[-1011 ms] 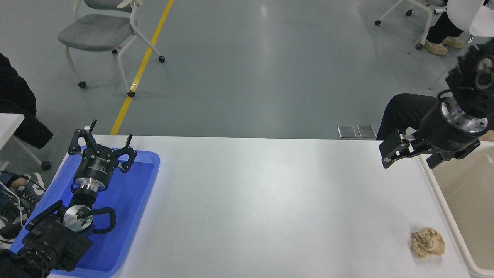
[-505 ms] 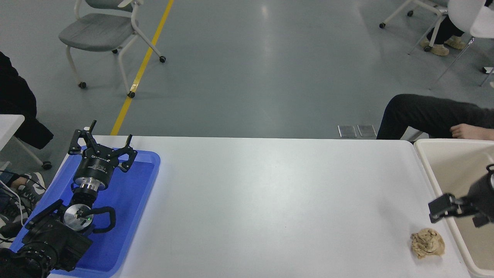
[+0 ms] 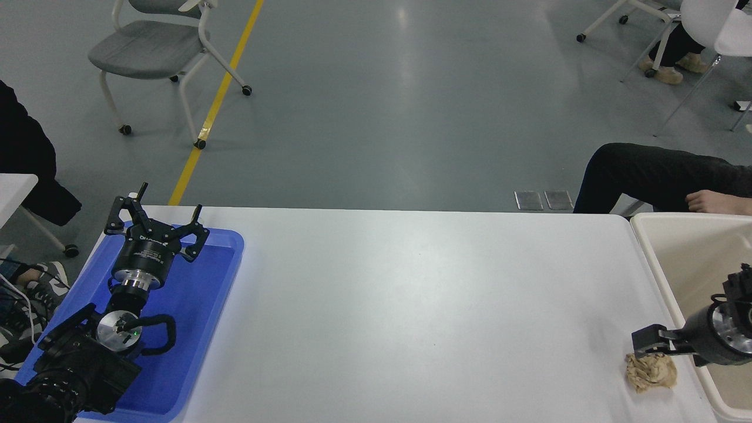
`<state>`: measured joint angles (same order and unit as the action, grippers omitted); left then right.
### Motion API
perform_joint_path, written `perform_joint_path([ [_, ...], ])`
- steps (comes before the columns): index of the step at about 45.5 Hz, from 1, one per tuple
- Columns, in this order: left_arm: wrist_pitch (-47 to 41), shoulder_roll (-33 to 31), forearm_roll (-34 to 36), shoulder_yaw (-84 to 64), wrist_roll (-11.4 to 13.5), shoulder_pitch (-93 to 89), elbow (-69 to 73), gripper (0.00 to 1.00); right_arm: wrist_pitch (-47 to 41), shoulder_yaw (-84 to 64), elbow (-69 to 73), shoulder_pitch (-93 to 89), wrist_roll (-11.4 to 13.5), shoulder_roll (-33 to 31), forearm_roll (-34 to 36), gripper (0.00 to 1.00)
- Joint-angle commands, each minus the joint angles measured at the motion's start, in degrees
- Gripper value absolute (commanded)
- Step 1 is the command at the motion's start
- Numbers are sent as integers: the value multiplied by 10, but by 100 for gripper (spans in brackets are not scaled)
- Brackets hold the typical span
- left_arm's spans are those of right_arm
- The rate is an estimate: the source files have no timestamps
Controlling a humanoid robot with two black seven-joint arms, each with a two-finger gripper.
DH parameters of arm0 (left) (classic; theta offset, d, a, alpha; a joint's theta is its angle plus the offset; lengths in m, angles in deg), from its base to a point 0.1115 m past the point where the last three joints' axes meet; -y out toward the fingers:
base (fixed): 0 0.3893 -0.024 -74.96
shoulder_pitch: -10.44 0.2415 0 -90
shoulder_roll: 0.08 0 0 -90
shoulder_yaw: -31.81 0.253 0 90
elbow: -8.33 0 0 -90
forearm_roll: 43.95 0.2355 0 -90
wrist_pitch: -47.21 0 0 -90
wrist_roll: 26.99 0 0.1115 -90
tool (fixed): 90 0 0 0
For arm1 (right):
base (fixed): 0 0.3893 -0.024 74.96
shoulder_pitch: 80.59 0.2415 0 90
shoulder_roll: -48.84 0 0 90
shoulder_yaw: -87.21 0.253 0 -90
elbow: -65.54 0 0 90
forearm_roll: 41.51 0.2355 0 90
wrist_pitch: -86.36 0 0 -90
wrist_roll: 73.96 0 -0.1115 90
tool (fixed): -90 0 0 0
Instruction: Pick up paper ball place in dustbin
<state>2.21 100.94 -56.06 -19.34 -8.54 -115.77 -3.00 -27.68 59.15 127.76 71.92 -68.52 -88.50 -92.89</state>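
Ball: the crumpled tan paper ball [image 3: 650,372] lies on the white table [image 3: 411,305] near its right front corner, just left of the bin.
Bin: the cream dustbin [image 3: 646,249] stands at the table's right edge.
Right gripper [image 3: 651,348]: reaches in from the right edge, low over the ball's top; its fingers are spread wide.
Left gripper [image 3: 155,220]: parked over the blue tray [image 3: 200,329] at lower left, fingers spread wide, holding nothing.
Beyond: a seated person's dark-trousered leg [image 3: 646,173] past the far edge.
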Motion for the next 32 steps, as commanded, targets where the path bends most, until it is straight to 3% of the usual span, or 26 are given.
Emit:
perform_joint_path([
  [1,0,0,0,0,0,0,0,100,31,22,-53,-49,0,49,-2,100],
  [19,0,0,0,0,0,0,0,100,71,21,-136,-108,0,103,-7,98],
  [26,0,0,0,0,0,0,0,100,72,21,-147,-114,0,108,-14,88],
  [32,0,0,0,0,0,0,0,100,72,21,-149,-114,-1,109,-15,48],
])
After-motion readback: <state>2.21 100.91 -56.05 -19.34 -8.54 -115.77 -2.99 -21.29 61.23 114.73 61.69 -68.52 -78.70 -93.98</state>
